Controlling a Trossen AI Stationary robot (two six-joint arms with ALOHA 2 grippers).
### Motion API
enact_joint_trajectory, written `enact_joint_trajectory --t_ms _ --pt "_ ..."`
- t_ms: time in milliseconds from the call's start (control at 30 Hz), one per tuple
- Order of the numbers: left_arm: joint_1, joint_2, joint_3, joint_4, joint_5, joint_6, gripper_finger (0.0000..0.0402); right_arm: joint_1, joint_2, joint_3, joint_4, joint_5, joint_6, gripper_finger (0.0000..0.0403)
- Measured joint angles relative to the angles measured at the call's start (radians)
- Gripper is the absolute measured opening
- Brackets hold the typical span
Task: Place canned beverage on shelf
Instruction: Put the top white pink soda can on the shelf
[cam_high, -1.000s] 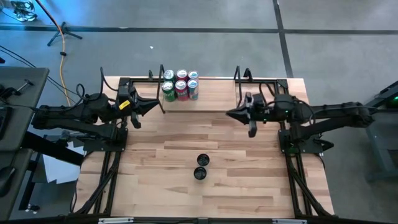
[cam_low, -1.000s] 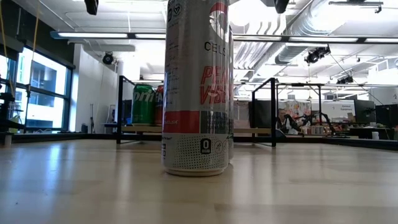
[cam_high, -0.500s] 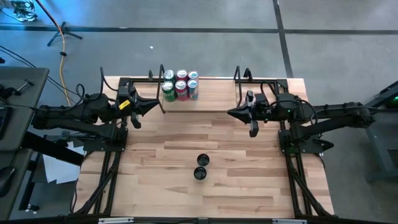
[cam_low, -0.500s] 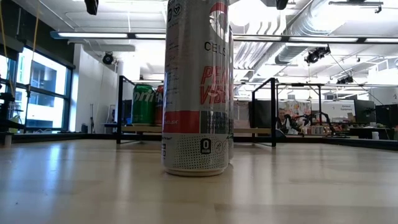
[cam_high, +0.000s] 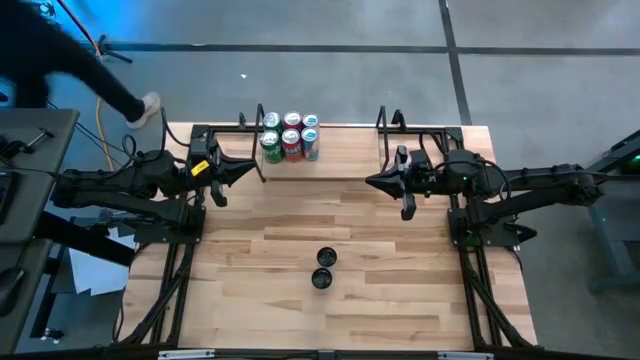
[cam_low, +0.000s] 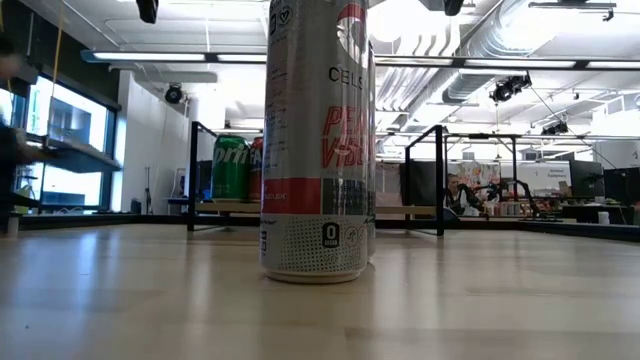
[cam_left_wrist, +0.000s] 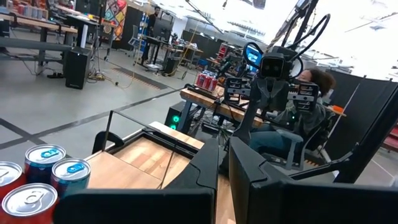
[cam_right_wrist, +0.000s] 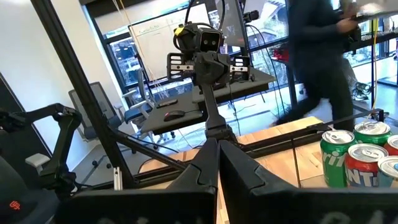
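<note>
Two tall canned beverages (cam_high: 325, 258) (cam_high: 321, 279) stand upright on their bases mid-table, toward the near edge. In the low view the nearer silver can (cam_low: 318, 140) hides the other. The shelf (cam_high: 345, 150) sits at the far edge, and several cans (cam_high: 290, 138) stand at its left end. My left gripper (cam_high: 255, 168) hangs shut and level over the table's left side. My right gripper (cam_high: 370, 182) hangs shut and level over the right side. They point at each other and hold nothing. In the wrist views the shut fingers (cam_left_wrist: 224, 163) (cam_right_wrist: 217, 165) show with the shelf cans (cam_left_wrist: 43, 180) (cam_right_wrist: 357, 158) beside them.
Black wire uprights (cam_high: 262, 140) (cam_high: 382, 128) stand at the shelf's ends, close to each gripper. A person (cam_high: 60, 55) moves on the floor beyond the table's far left corner and also shows as a person (cam_right_wrist: 320, 56) in the right wrist view. Bare tabletop (cam_high: 330, 215) lies between the shelf and the two cans.
A person has come into view beyond the table's far left corner. Both arms and all cans have kept still.
</note>
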Motion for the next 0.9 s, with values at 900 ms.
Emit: enact_joint_trajectory --t_ms 900 --pt "0.0 0.0 0.0 0.0 0.0 0.003 0.0 0.0 0.0 0.0 0.023 0.0 0.001 0.0"
